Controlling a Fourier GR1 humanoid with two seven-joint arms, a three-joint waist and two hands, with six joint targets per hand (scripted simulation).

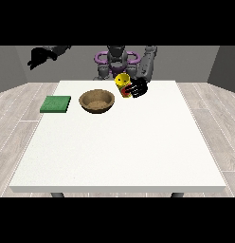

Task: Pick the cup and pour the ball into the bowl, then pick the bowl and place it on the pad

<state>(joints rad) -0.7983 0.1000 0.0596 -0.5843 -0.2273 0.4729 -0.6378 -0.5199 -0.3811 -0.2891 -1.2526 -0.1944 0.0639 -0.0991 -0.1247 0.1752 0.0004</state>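
The hand at the view's right (pixel 138 88) grasps the tilted cup (pixel 122 84) with its fingers, at two o'clock from the bowl (pixel 96 101), so the ball may miss it.

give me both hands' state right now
Hand at the view's right: fingers curled round the yellow cup, holding it tilted beside the bowl.
Hand at the view's left: raised off the table, holding nothing; fingers cannot be told.
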